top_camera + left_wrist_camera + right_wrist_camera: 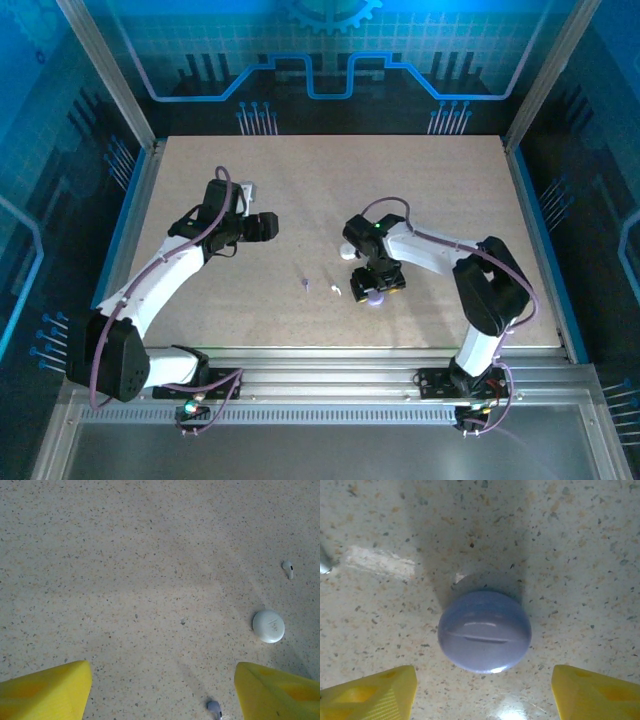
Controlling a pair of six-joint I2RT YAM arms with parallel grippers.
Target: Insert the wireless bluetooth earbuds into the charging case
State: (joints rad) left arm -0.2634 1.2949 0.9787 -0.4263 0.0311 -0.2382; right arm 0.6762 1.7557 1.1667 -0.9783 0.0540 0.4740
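Lavender case [484, 631] just ahead of right tool [484, 680]

Cut off and only glare

The left wrist view's lower edge cuts off a small lavender earbud [214, 710]. A white sliver [459, 577] near the round lavender plastic case [484, 631] is only glare on the table top.
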